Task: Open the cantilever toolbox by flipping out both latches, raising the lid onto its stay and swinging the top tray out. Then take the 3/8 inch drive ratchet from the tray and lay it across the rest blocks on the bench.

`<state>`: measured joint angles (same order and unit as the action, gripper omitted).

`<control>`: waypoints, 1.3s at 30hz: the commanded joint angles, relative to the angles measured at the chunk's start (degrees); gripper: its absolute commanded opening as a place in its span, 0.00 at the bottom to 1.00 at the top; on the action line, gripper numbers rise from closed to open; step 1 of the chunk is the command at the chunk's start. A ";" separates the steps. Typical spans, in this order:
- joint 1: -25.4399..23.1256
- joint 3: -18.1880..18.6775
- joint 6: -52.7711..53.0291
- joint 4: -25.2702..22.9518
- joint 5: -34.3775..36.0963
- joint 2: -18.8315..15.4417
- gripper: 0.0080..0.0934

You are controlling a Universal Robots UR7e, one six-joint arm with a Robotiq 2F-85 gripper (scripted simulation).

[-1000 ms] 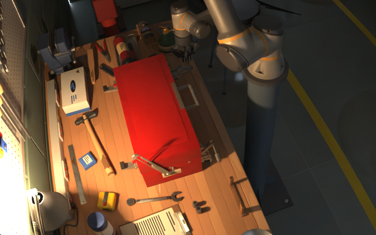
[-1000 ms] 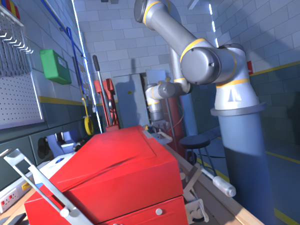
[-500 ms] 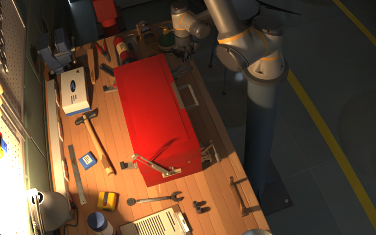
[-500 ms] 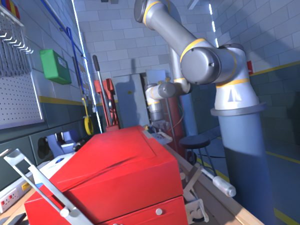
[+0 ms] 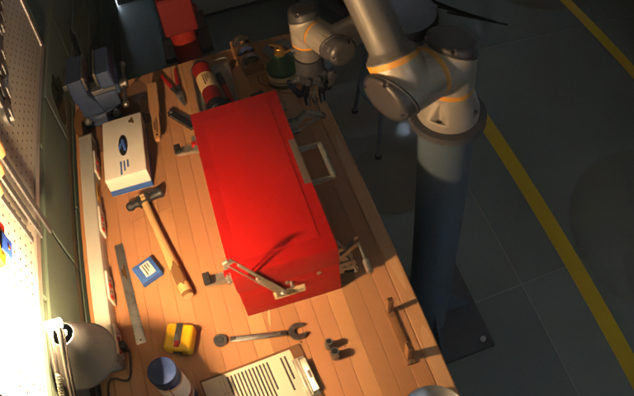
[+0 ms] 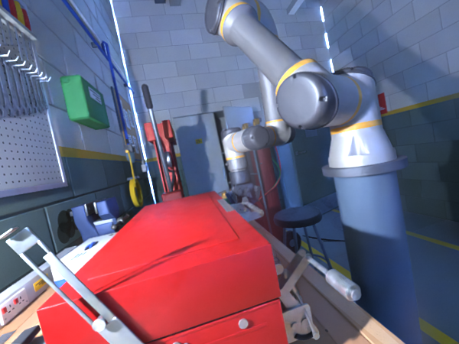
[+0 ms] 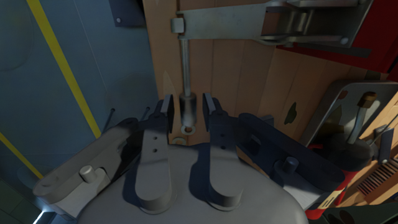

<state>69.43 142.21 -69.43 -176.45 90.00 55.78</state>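
Note:
The red cantilever toolbox [image 5: 264,196] [image 6: 179,267] lies closed along the middle of the bench. Its near latch [image 5: 349,256] [image 6: 298,283] is not yet flipped out, its handle [image 6: 336,281] sticking toward the bench edge. The far latch [image 5: 304,119] [image 7: 264,23] [image 6: 244,208] is flipped out. Its rod and round handle [image 7: 187,109] point toward me. A grey carry handle [image 5: 318,163] sticks out from the lid's front edge. The ratchet is hidden inside. My gripper [image 5: 314,93] [image 6: 244,191] [image 7: 186,109] hovers at the far end of the box, around the far latch's handle. It is open and holds nothing.
Behind the box lie a red and white canister [image 5: 208,84], pliers [image 5: 175,86] and a green bottle [image 5: 280,67]. A hammer [image 5: 161,238], a white box [image 5: 126,154], a spanner [image 5: 262,335] and a wooden rest block [image 5: 401,329] lie on the bench.

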 commanded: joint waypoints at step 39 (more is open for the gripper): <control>0.00 -0.49 0.00 21.34 0.00 20.85 0.35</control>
<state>69.42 141.71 -69.43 -155.02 90.00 76.76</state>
